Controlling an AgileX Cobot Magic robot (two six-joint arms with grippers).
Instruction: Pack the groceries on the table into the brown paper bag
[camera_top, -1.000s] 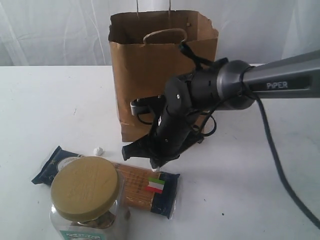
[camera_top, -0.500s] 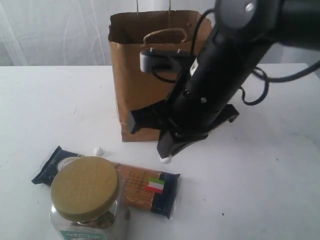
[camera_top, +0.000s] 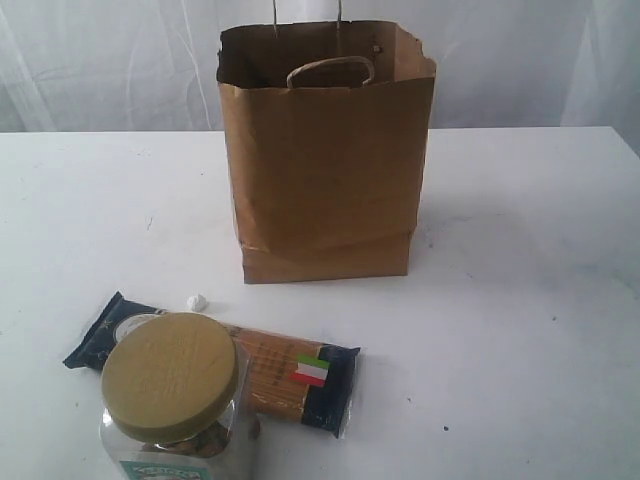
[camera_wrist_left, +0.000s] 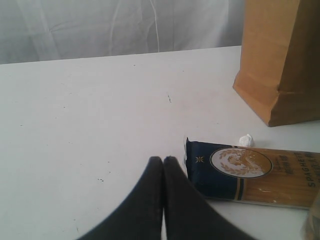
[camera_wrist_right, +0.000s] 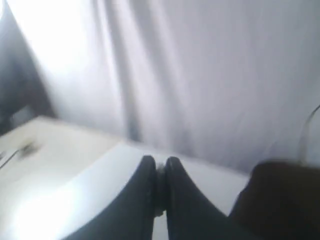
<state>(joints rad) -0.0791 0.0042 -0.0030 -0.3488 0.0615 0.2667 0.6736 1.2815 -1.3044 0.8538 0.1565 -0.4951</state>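
Two groceries are being borne by the table (camera_top: 520, 300): the navy spaghetti packet (camera_top: 290, 375) is lying flat, the clear jar with wide tan lid (camera_top: 172, 380) standing upright in front of it. The brown paper bag (camera_top: 325, 170) is standing open behind them. The left gripper (camera_wrist_left: 162, 161) is being held shut, empty, well above the table. The right gripper (camera_wrist_right: 160, 161) is being held narrow, a small pale bit (camera_wrist_right: 160, 190), blurred, being pinched between its tips.

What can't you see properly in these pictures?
Inside the brown paper bag: exterior view, its walls hide it.
Label of the clear jar: exterior view, cut off by the bottom edge.
Part of the spaghetti packet: exterior view, the jar covers it.
Pale bit pinched in the right gripper: right wrist view, too blurred to name.
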